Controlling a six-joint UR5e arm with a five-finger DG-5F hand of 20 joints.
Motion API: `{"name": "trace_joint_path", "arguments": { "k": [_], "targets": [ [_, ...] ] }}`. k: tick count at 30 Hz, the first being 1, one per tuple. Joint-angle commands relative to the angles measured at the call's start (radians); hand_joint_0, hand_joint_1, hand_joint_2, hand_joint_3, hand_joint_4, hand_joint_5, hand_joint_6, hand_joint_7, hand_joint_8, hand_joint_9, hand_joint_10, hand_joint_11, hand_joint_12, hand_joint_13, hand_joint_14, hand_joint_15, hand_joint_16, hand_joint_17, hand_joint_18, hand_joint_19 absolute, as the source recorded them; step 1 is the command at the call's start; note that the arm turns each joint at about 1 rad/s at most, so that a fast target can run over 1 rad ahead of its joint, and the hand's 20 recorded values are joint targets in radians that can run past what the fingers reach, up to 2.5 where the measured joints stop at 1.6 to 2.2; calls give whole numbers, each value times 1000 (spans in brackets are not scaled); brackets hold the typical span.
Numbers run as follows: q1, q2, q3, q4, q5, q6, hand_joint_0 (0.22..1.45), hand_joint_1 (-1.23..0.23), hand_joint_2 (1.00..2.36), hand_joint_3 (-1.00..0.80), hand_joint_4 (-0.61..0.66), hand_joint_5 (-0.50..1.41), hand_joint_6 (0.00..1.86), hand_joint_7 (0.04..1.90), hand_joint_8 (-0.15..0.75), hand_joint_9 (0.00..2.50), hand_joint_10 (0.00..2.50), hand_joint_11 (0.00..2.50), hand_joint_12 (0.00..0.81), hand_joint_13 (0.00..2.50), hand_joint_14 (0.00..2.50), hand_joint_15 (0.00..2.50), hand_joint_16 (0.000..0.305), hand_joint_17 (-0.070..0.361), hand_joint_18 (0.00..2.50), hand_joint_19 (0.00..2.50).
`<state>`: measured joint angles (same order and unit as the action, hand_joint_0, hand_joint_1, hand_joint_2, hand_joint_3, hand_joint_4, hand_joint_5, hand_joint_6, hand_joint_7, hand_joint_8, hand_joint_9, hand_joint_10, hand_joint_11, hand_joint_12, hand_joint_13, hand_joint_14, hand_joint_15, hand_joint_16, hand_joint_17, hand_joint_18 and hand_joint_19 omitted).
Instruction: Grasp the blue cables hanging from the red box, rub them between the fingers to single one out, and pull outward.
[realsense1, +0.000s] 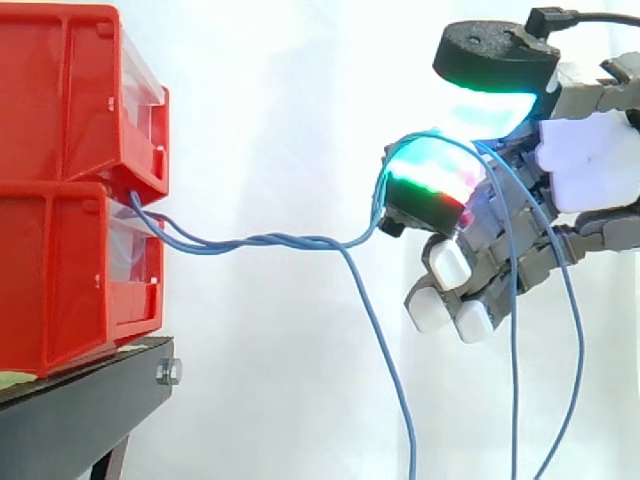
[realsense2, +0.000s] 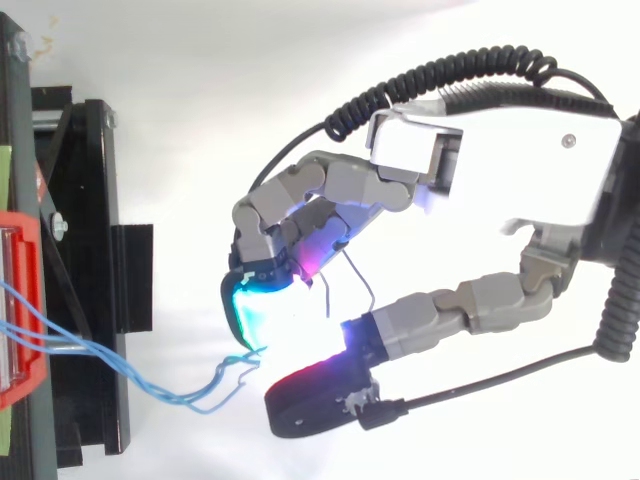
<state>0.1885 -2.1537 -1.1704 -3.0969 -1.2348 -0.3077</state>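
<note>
Thin blue cables (realsense1: 260, 241): led out of the stacked red plastic bins (realsense1: 60, 180) at 9 o'clock and stretched as a twisted bundle toward 3 o'clock. There they are pinched between the thumb and one glowing fingertip pad (realsense1: 430, 185) of the grey robot hand (realsense1: 585, 165), with the other fingers curled under. The grasp is judged done. One strand is seen hanging to 6 o'clock, but several are laid over the pad, so singling-out and the outward pull are judged unfinished.

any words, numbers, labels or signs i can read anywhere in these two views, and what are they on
None: no word, number, label or sign can be read in either view.
The red bins, the black stand, the blue cables and the hand show no legible print.
</note>
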Motion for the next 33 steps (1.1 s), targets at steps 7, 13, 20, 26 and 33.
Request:
{"name": "trace_joint_path", "arguments": {
  "k": [7,13,20,26,33],
  "targets": [
    [0,0,0,1,0,-8,598,-803,1017,-10,-10,-87,871,1180,294,1021,17,408,399,720,16,410,53,120,680,461],
    [0,0,0,1,-2,-8,597,-802,1018,-6,-11,-87,871,1183,295,1023,17,409,401,722,16,414,53,120,682,460],
    [-1,0,0,-28,0,-19,597,-803,1017,-7,-9,-87,872,1179,295,1023,15,418,401,726,16,420,54,121,685,469],
    [0,0,0,-49,1,-19,597,-802,1017,-4,-9,-86,872,1173,295,1027,17,413,401,727,18,418,53,120,683,467],
    [0,0,0,-49,-2,-19,598,-804,1016,-1,7,-84,871,1178,301,1039,15,412,404,733,16,423,54,121,695,465]
  ]
}}
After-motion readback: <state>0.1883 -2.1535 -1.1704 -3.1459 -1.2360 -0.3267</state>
